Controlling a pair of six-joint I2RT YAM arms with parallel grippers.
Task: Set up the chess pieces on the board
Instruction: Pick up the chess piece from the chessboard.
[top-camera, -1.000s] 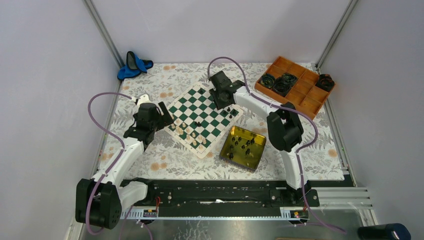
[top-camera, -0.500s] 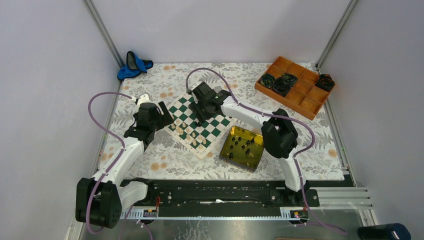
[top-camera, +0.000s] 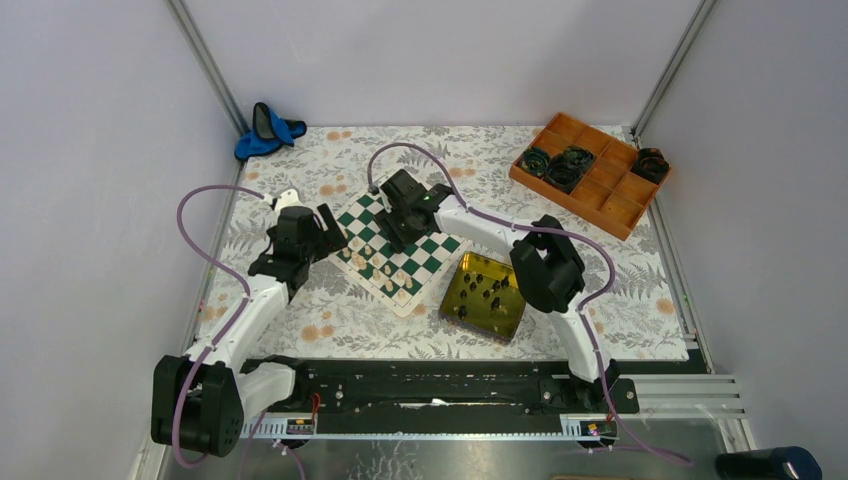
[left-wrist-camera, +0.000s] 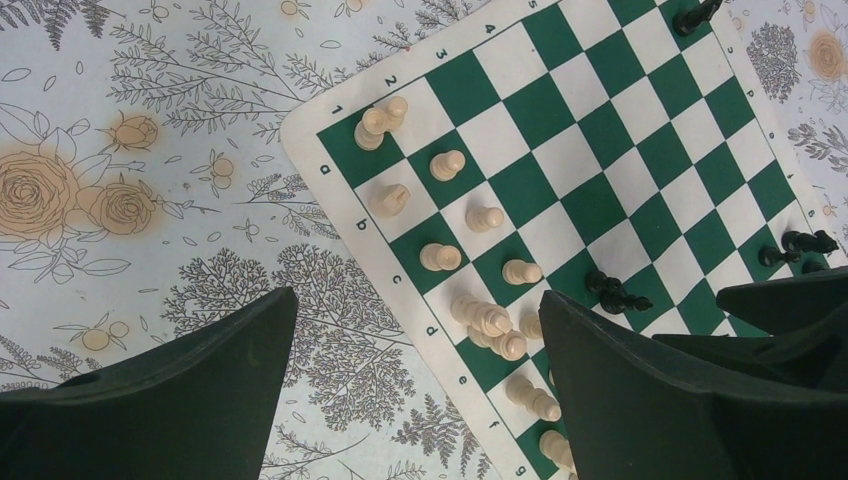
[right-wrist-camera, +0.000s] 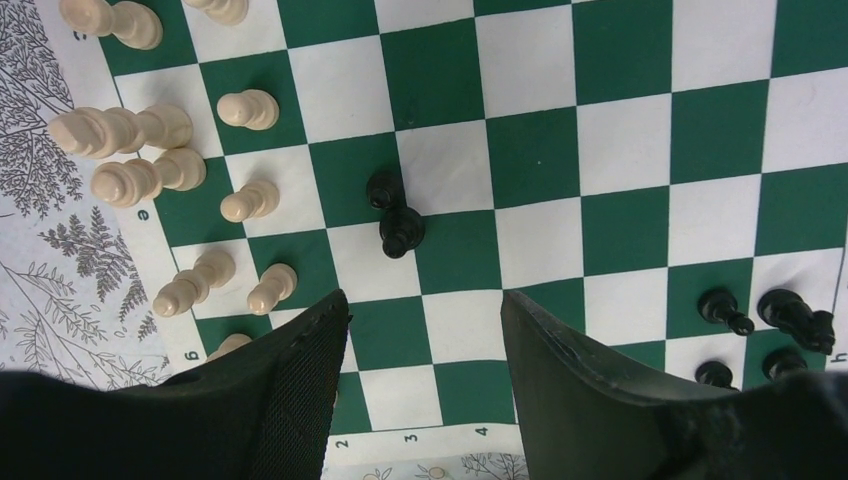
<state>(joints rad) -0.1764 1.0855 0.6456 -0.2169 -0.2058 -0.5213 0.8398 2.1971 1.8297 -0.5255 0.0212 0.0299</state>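
Right pincer (right-wrist-camera: 422, 300), spread empty, hovered over green-and-white checked chessboard (right-wrist-camera: 620, 130); next, likely grasping two small black chess pieces (right-wrist-camera: 400, 232) at its twelve o'clock.

The board (left-wrist-camera: 303, 150) bears printed coordinates on its cream border. The left wrist view shows digits 1 to 5 along one edge and letters a to g along the adjoining edge. The right wrist view shows 2, 3, 4.
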